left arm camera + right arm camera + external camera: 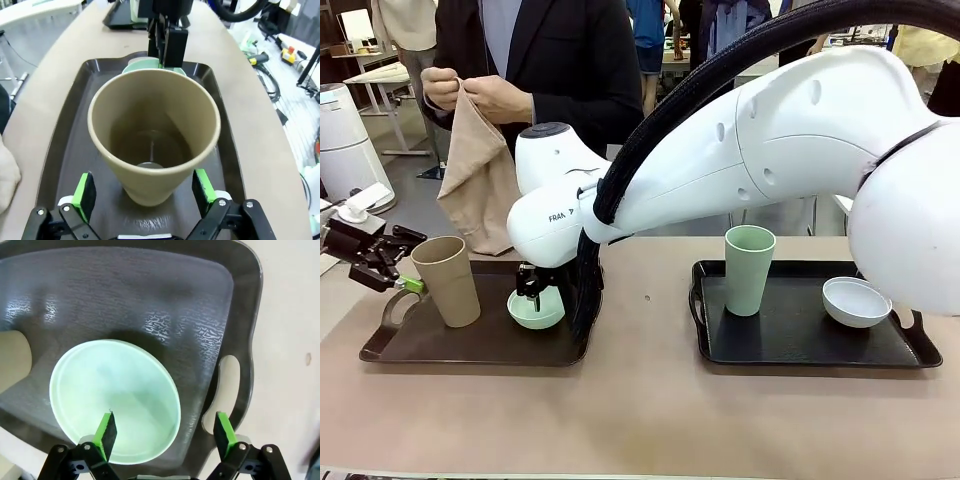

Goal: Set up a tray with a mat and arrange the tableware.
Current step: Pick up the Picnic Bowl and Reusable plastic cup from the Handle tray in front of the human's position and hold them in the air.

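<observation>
Left gripper (144, 190): fingers apart, green pads on either side of the tan cup's lower body. Whether the pads touch it cannot be told.
Left gripper, front view (405, 276): low at the left end of the brown tray, just beside the cup.
Tan cup (155, 135): upright and empty on the brown tray (65, 145), near its left end (448, 282).
Right gripper (165, 432): fingers apart, astride the mint bowl's rim. One pad is over the bowl's inside, the other outside it, above the tray floor by the handle slot. Contact cannot be told.
Right arm: reaches across the middle and comes down on the brown tray's right half (532, 285).
Mint bowl (115, 395): upright and empty on the brown tray (150, 290), right of the tan cup and apart from it (535, 312).
Brown tray (470, 350): lies on the table's (640, 410) left part.
Black tray (790, 340): lies on the table's right part, well apart from the brown tray.
Green cup (749, 270): upright on the black tray, left half.
White bowl (856, 302): on the black tray, right half, apart from the green cup.
Cloth (478, 180): tan, hanging from the person's two hands (500, 100) at the far side, above and behind the brown tray.
</observation>
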